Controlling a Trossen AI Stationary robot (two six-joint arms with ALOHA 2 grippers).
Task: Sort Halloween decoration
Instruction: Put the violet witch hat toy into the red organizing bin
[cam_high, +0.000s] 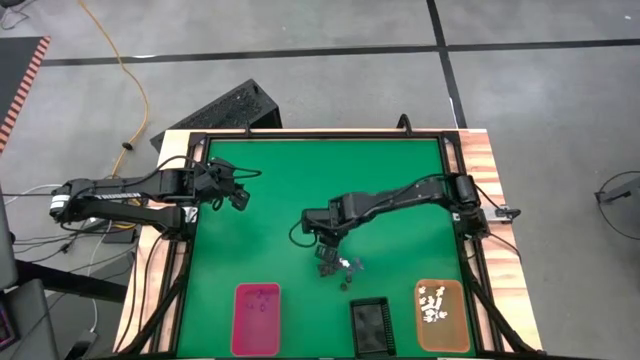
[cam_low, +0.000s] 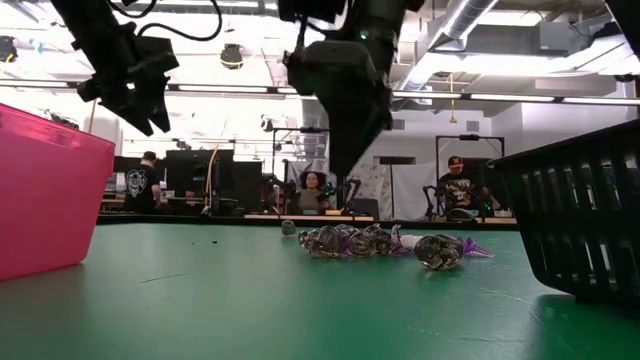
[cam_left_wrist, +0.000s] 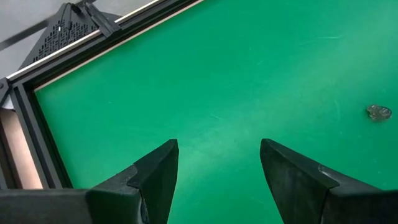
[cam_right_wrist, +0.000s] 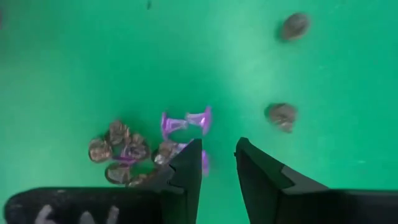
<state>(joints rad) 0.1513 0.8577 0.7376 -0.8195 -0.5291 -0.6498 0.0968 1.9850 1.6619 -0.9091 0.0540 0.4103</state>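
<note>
White trinkets (cam_high: 434, 303) fill the orange tray (cam_high: 458, 335); dark and purple trinkets (cam_high: 338, 268) remain mid-tabletop under the right gripper (cam_high: 326, 252), slightly spread, empty.

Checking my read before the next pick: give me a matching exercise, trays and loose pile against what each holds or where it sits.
Things:
1. pink tray
2. black tray
3. orange tray
4. loose pile of trinkets

States:
A. holds white pieces
B. on the green mat, under the right gripper
C. holds a few small purple pieces
D. contents cannot be told

Pairs: 1-C, 2-D, 3-A, 4-B
</note>
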